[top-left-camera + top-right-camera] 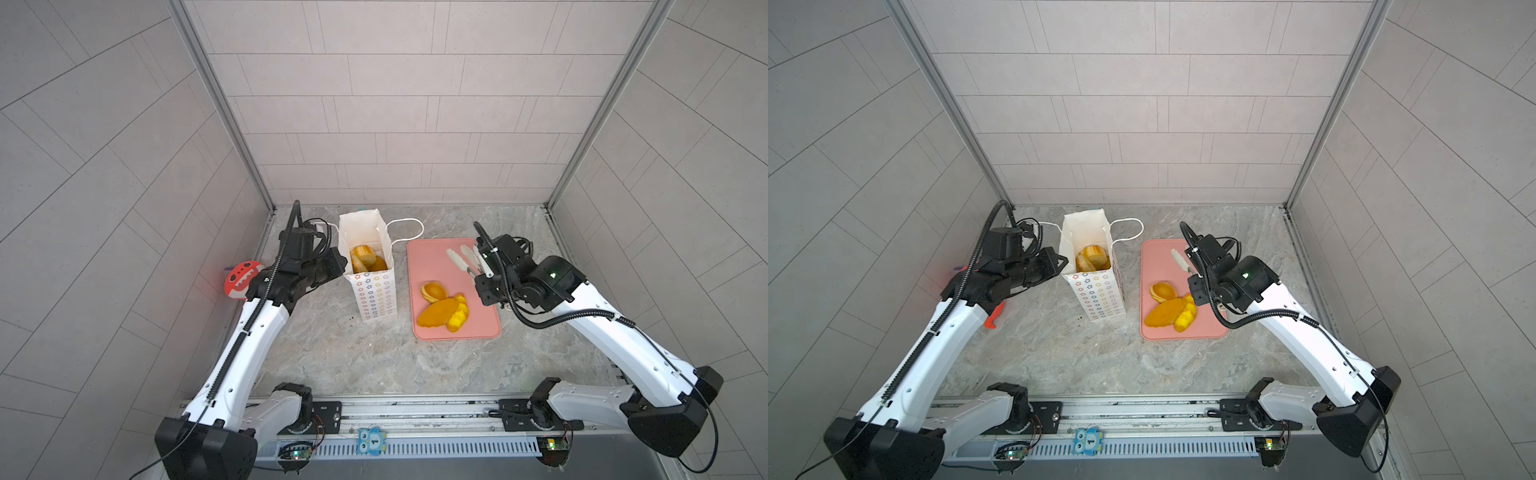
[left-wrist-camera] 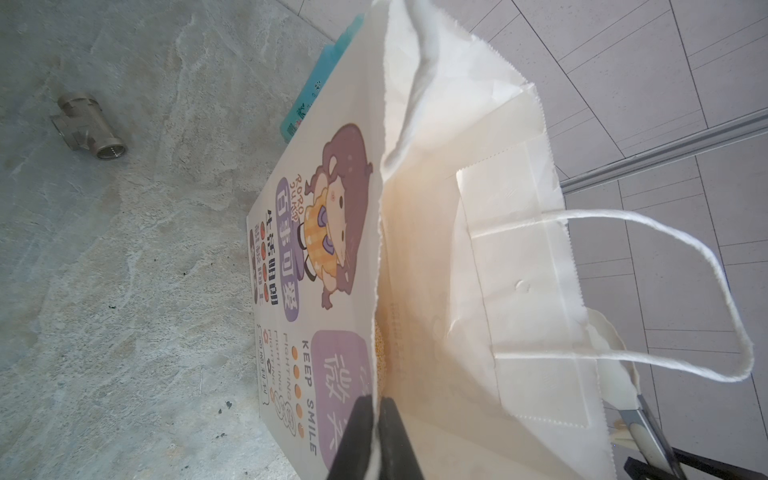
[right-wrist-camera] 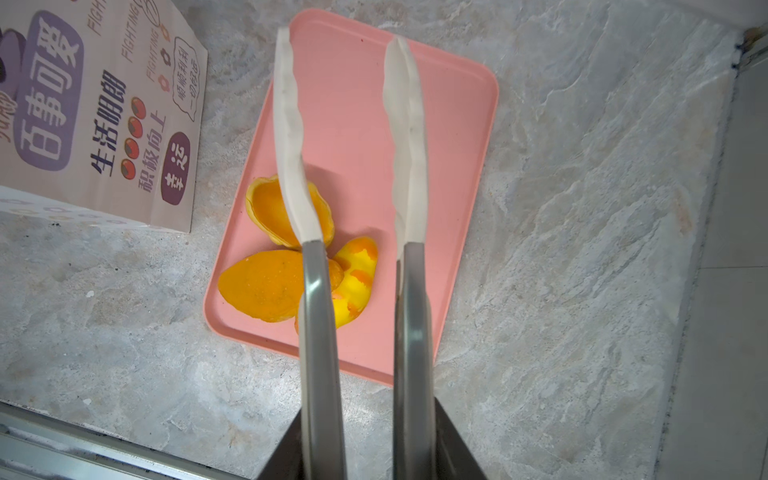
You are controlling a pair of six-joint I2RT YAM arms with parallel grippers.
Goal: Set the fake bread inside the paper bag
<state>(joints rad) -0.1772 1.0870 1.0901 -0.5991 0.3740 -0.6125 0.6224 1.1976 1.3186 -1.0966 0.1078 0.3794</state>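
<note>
The left end effector [image 2: 376, 405] is pinching the paper bag [image 1: 374, 299] by its rim. The right end effector [image 3: 370, 457] is clenching tongs [image 3: 291, 145], which are gaping empty over the pink tray [image 1: 432, 257]. Some fake bread [image 1: 365, 257] is lying in the bag, with three pieces on the tray. A glossy piece may be slipping from the tongs midway, or snagging the rim and toppling the bag.

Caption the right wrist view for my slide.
Open tongs hover above the pink tray of fake bread, beside the paper bag.
</note>
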